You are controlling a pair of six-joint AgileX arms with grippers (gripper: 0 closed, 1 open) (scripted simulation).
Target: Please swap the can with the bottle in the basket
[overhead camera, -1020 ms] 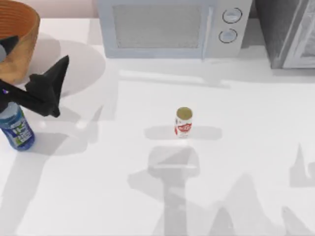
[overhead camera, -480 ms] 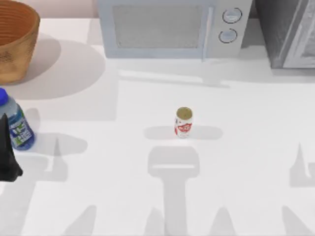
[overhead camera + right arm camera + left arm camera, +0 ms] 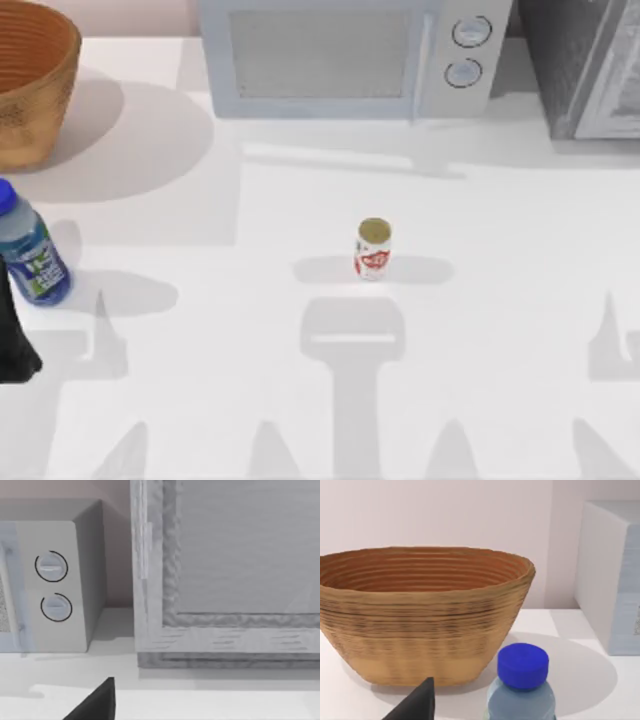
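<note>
The bottle [image 3: 28, 252], blue-capped with a blue, green and white label, stands upright on the table at the far left, just in front of the wicker basket [image 3: 30, 70] in the back left corner. The left wrist view looks over the bottle's cap [image 3: 523, 664] at the basket [image 3: 420, 615]. My left arm [image 3: 12, 345] sits at the left edge, nearer than the bottle and clear of it; one dark fingertip [image 3: 417, 705] shows beside the bottle, the gripper open. The can [image 3: 373, 248], gold top and red label, stands upright mid-table. My right gripper's fingertip [image 3: 97, 705] shows, open and holding nothing.
A white microwave [image 3: 350, 55] runs along the back centre, with its two dials [image 3: 52, 585] in the right wrist view. A grey cabinet [image 3: 590, 65] fills the back right corner. Bare white table lies around the can.
My left gripper has let go of the bottle and drawn back from over it to the near left edge. The bottle stays standing in front of the basket. The can has not moved.
</note>
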